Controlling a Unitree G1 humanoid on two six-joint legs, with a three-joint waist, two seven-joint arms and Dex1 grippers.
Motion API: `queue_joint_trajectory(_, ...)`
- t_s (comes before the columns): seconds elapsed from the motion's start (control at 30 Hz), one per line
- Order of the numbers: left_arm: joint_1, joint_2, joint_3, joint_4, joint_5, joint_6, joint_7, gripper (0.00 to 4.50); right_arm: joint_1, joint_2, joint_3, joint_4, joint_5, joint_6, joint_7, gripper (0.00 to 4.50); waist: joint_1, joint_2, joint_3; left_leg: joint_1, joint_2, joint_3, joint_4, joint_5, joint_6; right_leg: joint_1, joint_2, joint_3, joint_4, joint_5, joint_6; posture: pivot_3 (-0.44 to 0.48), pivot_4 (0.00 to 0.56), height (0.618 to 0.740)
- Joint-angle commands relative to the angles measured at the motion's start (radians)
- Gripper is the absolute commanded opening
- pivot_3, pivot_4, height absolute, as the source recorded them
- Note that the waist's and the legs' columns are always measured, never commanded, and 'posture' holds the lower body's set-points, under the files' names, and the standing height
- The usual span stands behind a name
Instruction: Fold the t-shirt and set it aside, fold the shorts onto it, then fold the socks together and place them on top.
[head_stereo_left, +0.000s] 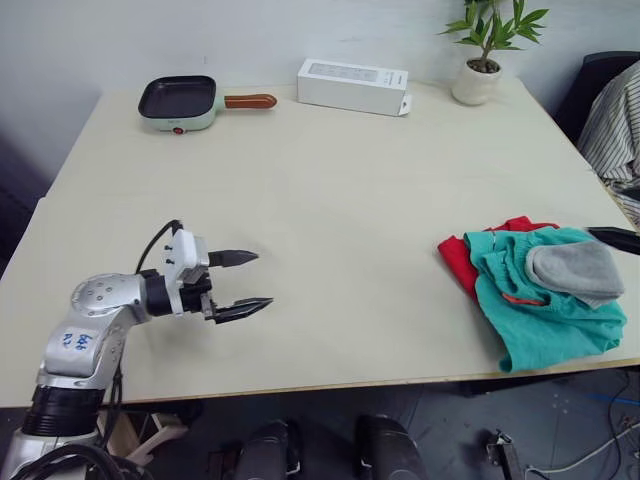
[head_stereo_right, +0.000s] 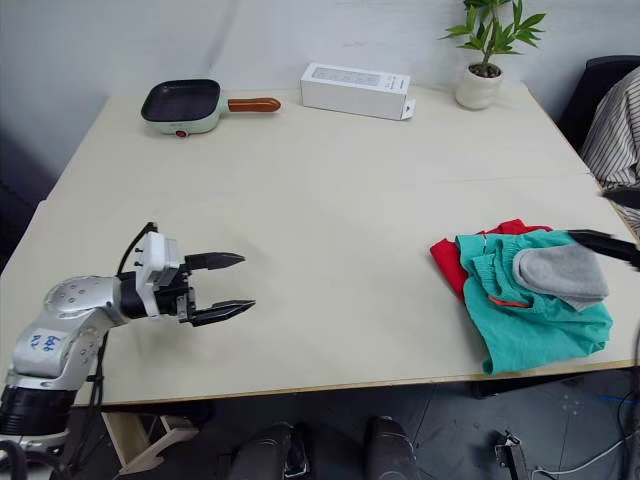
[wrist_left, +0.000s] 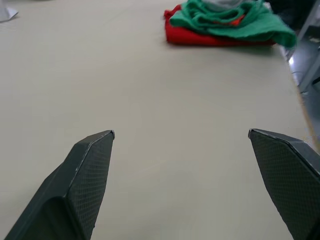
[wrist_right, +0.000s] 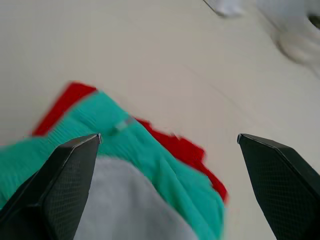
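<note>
The left gripper (head_stereo_left: 243, 282) is held low over the bare table (head_stereo_left: 330, 200), its fingers (head_stereo_left: 236, 258) spread apart with nothing between them. Well ahead of those fingers, near the table's far edge from them, the garments are stacked: the t-shirt (head_stereo_left: 458, 258) lies at the bottom, the shorts (head_stereo_left: 530, 320) are laid over it, and the socks (head_stereo_left: 578, 270) rest on top. The right gripper (wrist_right: 169, 142) is seen hovering just above this pile with its fingers (wrist_right: 55, 187) parted wide and empty; the socks and shorts are found directly below and between them, the red cloth just beyond.
</note>
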Motion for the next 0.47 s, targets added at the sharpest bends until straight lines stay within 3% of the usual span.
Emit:
queue_joint_trajectory(0.03,0.039,0.018,0.049,0.018,0.053,-0.078,0.03,4.5,0.08,0.116,0.032,-0.281,0.077,0.006,-0.004,4.47,0.007,0.0,0.0,0.0,0.0,0.0,0.0,0.0,0.0,0.0,0.0,0.0,0.001,0.0,0.0,0.0,0.15,0.74)
queue_joint_trajectory(0.2,0.153,0.022,0.108,0.015,0.096,-0.198,0.042,4.5,0.204,0.387,0.16,-0.469,0.045,-0.204,-0.014,4.47,0.024,0.0,0.0,-0.001,-0.001,-0.002,0.0,-0.001,-0.001,0.0,-0.001,0.006,0.0,0.0,0.0,0.0,0.15,0.74)
queue_joint_trajectory(0.47,0.229,0.013,0.135,0.004,0.131,-0.255,0.086,4.5,0.251,0.484,0.25,-0.371,0.008,-0.387,0.058,4.47,0.03,-0.001,0.0,0.001,-0.004,-0.002,0.001,-0.005,-0.002,0.002,-0.004,0.007,0.001,0.001,0.001,0.0,0.15,0.74)
